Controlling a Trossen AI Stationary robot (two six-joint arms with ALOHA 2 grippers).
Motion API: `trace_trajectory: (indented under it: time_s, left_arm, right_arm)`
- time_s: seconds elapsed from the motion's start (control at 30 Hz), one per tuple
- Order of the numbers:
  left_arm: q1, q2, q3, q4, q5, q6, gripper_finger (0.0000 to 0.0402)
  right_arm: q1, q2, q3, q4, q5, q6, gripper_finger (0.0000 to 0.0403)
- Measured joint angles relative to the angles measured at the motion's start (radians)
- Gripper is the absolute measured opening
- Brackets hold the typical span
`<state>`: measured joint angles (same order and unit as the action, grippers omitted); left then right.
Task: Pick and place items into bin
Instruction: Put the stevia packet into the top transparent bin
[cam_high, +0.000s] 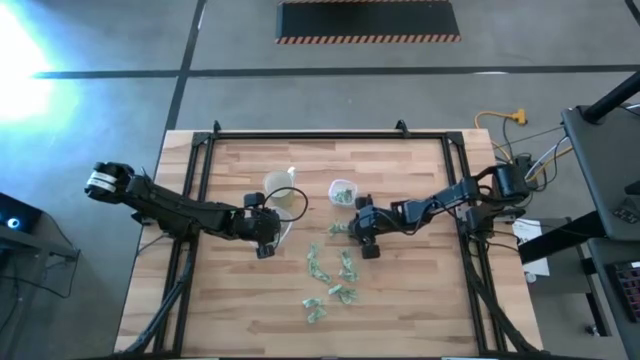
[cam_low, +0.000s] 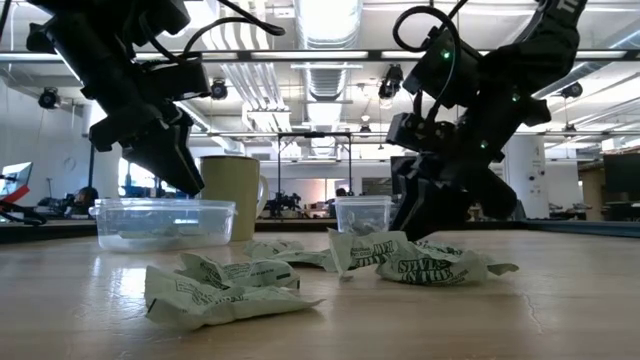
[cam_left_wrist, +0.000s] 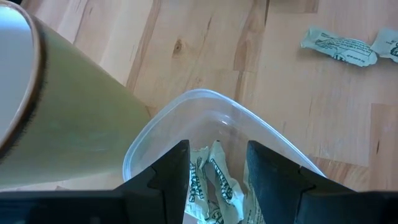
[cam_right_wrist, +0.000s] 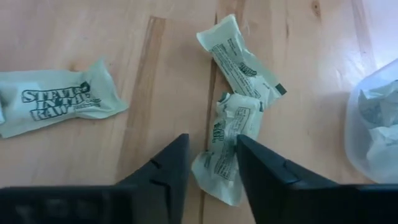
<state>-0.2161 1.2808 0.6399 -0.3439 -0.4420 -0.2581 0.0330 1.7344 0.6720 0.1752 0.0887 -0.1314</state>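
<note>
The packets (cam_high: 330, 275) are small, crinkled, pale-green and white paper-like wrappers with dark print and pinched ends. In the high view they lie scattered just below the frame's centre on the wooden table (cam_high: 400, 300), which has light planks with visible grain and knots.

The right gripper (cam_high: 368, 243) sits low at centre frame, at the top edge of the scatter. In its wrist view the two dark fingers (cam_right_wrist: 165, 174) are still apart but closing, with one crumpled packet (cam_right_wrist: 227, 149) lying on the wood between them; a second packet (cam_right_wrist: 239, 62) touches it, and a third (cam_right_wrist: 53, 102) lies apart at the left of that frame.

The left gripper (cam_high: 265, 238) is left of centre, over a clear, rounded plastic bin (cam_left_wrist: 205, 109). Its fingers (cam_left_wrist: 171, 177) are parted and empty, and a few packets (cam_left_wrist: 214, 180) rest inside the bin below them. Just beside the bin stands a smooth, pale yellowish cup (cam_high: 277, 184).

A second small clear container (cam_high: 342, 191), holding packets, stands near the upper centre of the table.
</note>
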Motion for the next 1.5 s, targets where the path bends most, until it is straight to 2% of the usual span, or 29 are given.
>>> trace_trajectory:
  time_s: [0.23, 0.4, 0.6, 0.83, 1.07, 1.23, 1.5]
  left_arm:
    - [0.000, 0.000, 0.000, 0.000, 0.000, 0.000, 0.0144]
    - [0.000, 0.000, 0.000, 0.000, 0.000, 0.000, 0.0144]
    - [0.000, 0.000, 0.000, -0.002, 0.000, 0.002, 0.0144]
    - [0.000, 0.000, -0.001, -0.002, 0.000, 0.002, 0.0144]
    - [0.000, 0.000, -0.003, 0.033, -0.009, 0.024, 0.0144]
    - [0.000, 0.000, -0.004, 0.086, -0.009, 0.085, 0.0144]
    - [0.000, 0.000, -0.005, 0.097, -0.009, 0.089, 0.0144]
  right_arm:
    - [0.001, 0.000, 0.000, -0.004, -0.020, -0.021, 0.0046]
    - [0.008, -0.005, 0.000, -0.008, -0.018, -0.053, 0.0014]
    - [0.020, -0.025, 0.009, -0.028, -0.003, -0.098, 0.0009]
    - [0.021, -0.119, 0.022, -0.052, 0.034, -0.139, 0.0009]
    - [-0.004, -0.189, 0.022, 0.021, 0.273, -0.234, 0.0009]
    - [-0.082, -0.160, 0.024, 0.134, 0.274, -0.278, 0.0009]
    - [-0.166, -0.105, 0.024, 0.139, 0.269, -0.223, 0.0009]
